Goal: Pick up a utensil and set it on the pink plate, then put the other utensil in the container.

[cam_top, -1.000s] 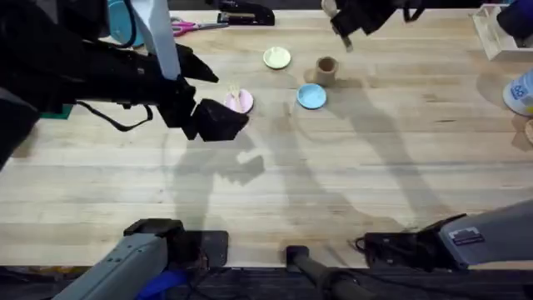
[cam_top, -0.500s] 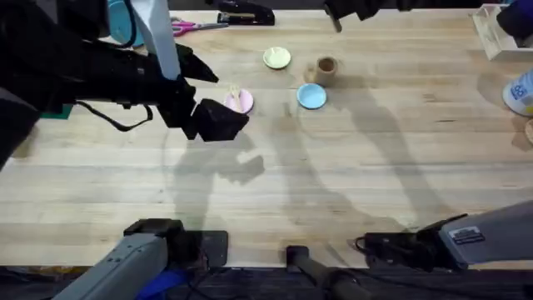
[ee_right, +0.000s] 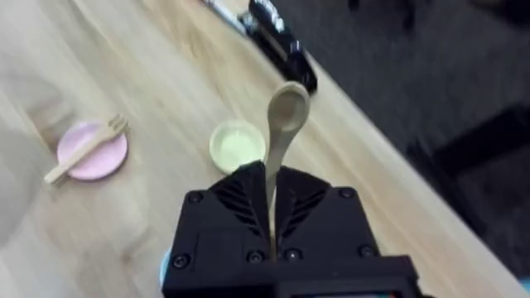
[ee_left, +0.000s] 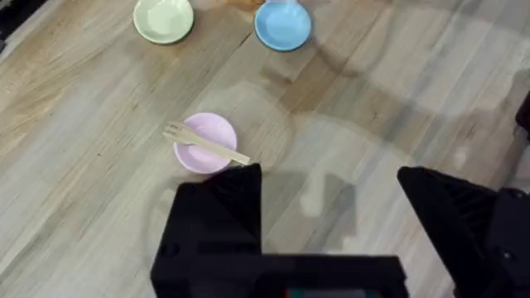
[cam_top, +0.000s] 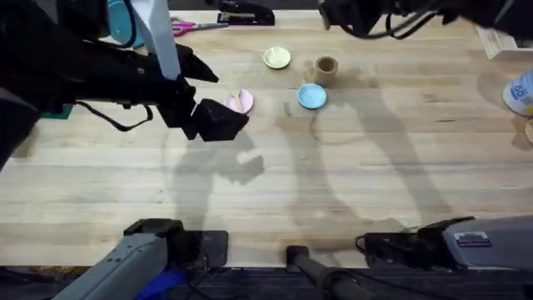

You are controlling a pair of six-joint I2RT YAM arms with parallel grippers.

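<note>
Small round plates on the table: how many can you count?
3. The pink plate near the left tool, the pale yellow plate farther back, the light blue plate in front of the brown cup.

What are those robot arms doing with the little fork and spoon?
They are sorting tiny wooden utensils. The fork already lies across the pink plate, and the left end effector hangs open just beside it, holding nothing. The right end effector is pinching the spoon by its handle, up near the far edge of the table. The spoon is meant for the brown container, and it is not in there yet.
</note>
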